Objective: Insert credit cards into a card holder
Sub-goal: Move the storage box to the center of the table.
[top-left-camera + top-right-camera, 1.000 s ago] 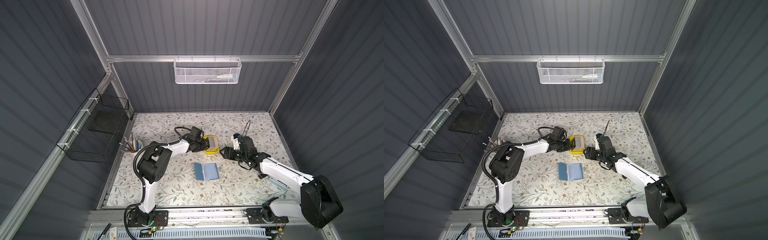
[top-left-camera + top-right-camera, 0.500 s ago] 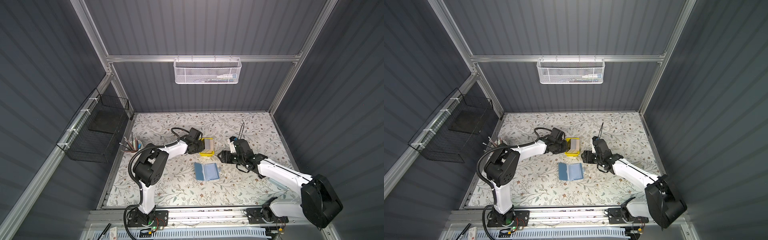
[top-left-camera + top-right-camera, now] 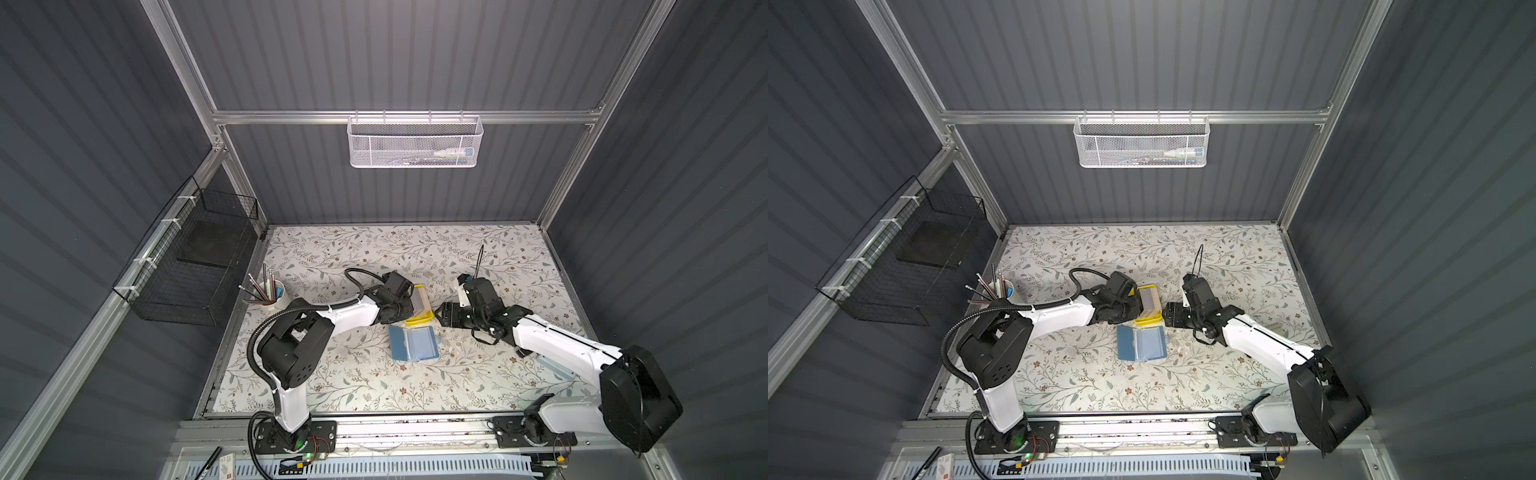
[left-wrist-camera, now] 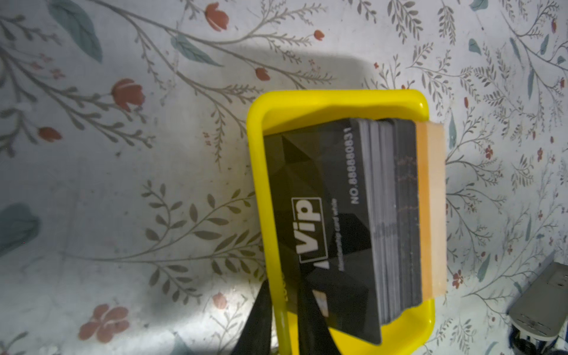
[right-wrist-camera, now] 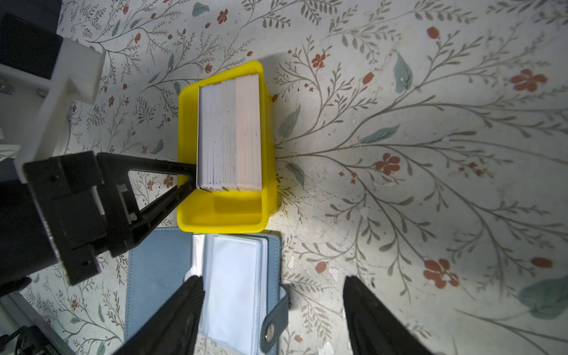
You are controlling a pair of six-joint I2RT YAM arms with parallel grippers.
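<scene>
1. My left fingers [image 5: 193, 175]: narrow, one on each side of the near wall of the yellow tray [image 5: 221, 216]. I cannot tell whether they clamp that wall.
2. The yellow tray: on the floral worktop [image 5: 430, 190], ahead of my right fingers [image 3: 440, 319].
3. The credit cards [image 4: 310, 215]: black with "VIP" lettering, a stack on edge in the tray, the front one tilted toward my left fingers.
4. My right fingers: wide apart, holding nothing, hovering over the card holder [image 5: 159, 276].
5. The card holder: blue, lying open just beside the tray, clear sleeves [image 5: 233, 276] up. One right finger is over the sleeves, the other over bare worktop past the snap tab [image 5: 274, 319].
</scene>
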